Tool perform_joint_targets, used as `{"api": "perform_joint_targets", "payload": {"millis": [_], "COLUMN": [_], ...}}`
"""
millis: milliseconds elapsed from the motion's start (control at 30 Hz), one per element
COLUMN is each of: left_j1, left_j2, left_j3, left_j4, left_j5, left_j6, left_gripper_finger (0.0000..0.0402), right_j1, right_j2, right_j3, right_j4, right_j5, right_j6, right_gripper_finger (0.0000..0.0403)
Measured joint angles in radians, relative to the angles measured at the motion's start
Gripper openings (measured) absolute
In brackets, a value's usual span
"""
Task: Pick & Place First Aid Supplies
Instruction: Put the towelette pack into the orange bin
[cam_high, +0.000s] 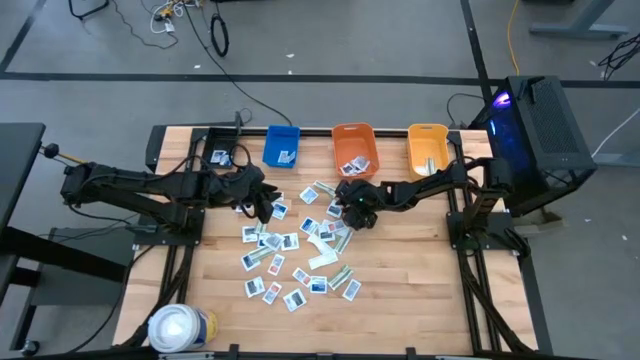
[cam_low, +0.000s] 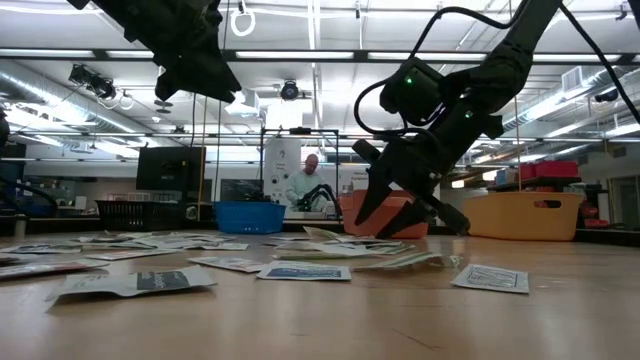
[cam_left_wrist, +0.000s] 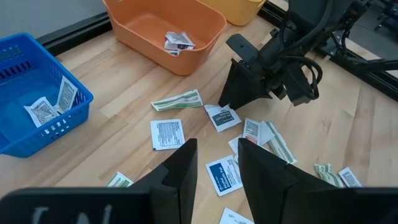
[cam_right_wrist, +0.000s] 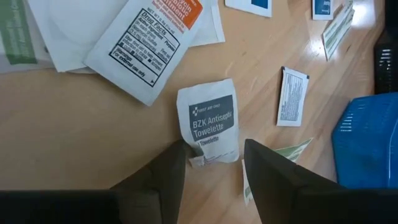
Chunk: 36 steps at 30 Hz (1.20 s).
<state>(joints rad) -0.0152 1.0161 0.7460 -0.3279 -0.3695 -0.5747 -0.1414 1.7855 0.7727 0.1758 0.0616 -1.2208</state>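
Right gripper (cam_right_wrist: 211, 165) hangs low over the table with its fingers spread, straddling one end of a white packet printed "BZK Antiseptic Towelette" (cam_right_wrist: 211, 121). The packet lies flat on the wood, not yet pinched, just in front of the orange bin (cam_high: 353, 148) on the side toward the table's middle.

Judgement on the grasp: the packet is thin and flat, so the fingertips likely need to reach the wood on both long edges before closing; closing early would probably skate over it. One corner near the fingers looks curled (a possible purchase point).

Around the towelette: a larger packet with an orange band (cam_right_wrist: 152, 37) lies just beside it, overlapping white sheets, near enough to get dragged along. A small white packet (cam_right_wrist: 292, 96) sits apart on the other side, and a pale greenish strip (cam_right_wrist: 283, 152) pokes out right by one finger, so a double pick is a risk.

Left gripper (cam_left_wrist: 217, 171) hovers in front of the blue bin (cam_high: 282, 145), fingers apart with nothing between them, above a blue-printed packet (cam_left_wrist: 225, 174).

The orange bin already holds a few packets, the blue bin two. Yellow bin (cam_high: 427, 148) stands beyond the orange one. Remaining supplies (cam_high: 290, 260) lie scattered across the table centre. A large white roll (cam_high: 180, 328) sits far from the bins at the near edge. A person shows in the room behind the bins (low view).
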Motion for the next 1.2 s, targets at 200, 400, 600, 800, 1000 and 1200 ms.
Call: {"api": "perform_joint_targets", "payload": {"millis": [200, 400, 600, 800, 1000, 1200], "left_j1": [0.000, 0.000, 0.000, 0.000, 0.000, 0.000], "left_j2": [0.000, 0.000, 0.000, 0.000, 0.000, 0.000], "left_j3": [0.000, 0.000, 0.000, 0.000, 0.000, 0.000], "left_j4": [0.000, 0.000, 0.002, 0.002, 0.002, 0.002], "left_j5": [0.000, 0.000, 0.000, 0.000, 0.000, 0.000], "left_j6": [0.000, -0.024, -0.025, -0.026, -0.050, -0.051], "left_gripper_finger": [0.0119, 0.0119, 0.0119, 0.0119, 0.0119, 0.0119], "right_j1": [-0.002, -0.002, -0.002, -0.002, -0.002, -0.002], "right_j2": [0.000, 0.001, 0.001, 0.001, 0.001, 0.001], "right_j3": [0.000, -0.002, -0.002, -0.002, -0.002, -0.002], "right_j4": [-0.005, -0.010, -0.027, -0.030, -0.028, -0.028], "right_j5": [0.000, -0.003, -0.019, -0.018, -0.018, -0.018], "right_j6": [-0.002, -0.002, -0.001, 0.010, 0.032, 0.058], "right_gripper_finger": [0.0147, 0.0107, 0.0070, 0.0034, 0.0004, 0.0002]}}
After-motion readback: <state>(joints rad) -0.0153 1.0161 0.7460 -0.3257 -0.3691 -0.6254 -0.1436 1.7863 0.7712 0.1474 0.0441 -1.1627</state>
